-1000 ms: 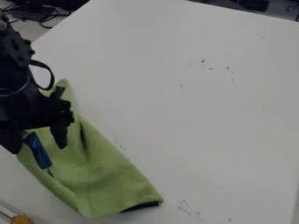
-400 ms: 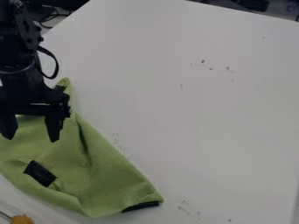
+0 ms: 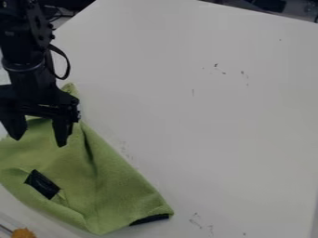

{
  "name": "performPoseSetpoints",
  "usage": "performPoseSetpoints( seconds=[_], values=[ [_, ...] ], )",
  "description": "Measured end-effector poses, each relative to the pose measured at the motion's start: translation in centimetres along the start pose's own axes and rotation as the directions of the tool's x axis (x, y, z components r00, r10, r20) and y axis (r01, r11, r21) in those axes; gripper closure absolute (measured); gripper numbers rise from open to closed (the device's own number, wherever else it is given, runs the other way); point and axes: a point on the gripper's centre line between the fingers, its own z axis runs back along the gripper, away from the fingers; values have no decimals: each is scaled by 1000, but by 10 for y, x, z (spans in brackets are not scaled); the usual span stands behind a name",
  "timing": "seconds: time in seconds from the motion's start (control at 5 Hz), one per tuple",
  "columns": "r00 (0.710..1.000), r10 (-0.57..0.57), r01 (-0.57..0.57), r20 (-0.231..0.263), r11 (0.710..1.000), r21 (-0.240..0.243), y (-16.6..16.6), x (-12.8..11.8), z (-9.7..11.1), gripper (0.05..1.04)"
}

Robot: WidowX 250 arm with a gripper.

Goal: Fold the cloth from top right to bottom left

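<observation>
My gripper (image 3: 40, 139) hangs at the left over the upper part of the cloth, open, with its two fingers spread and nothing between them. The green cloth (image 3: 112, 181) lies on the left side of the white table, with creases running down its middle. A black tag (image 3: 42, 184) lies on the cloth's lower left part, below the gripper. A dark strip shows at the cloth's bottom right corner. The arm hides part of the cloth's upper left area.
The white table (image 3: 211, 116) extends to the right with small dark marks on it. An orange fuzzy object (image 3: 23, 233) sits at the bottom left corner beside a clear edge. Black cables lie beyond the table at the top left.
The gripper has risen off the cloth, away from the tag, and shifted slightly up the view. The cloth's left part, formerly raised near the fingers, has dropped and spread toward the left edge.
</observation>
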Motion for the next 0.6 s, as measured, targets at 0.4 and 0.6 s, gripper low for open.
performPoseSetpoints(
  seconds=[0.4,0.6],
  values=[
    [997,-74,74,22,997,1,-3,5,-1,83],
    [997,-73,73,20,997,1,-2,5,-1,83]
  ],
)
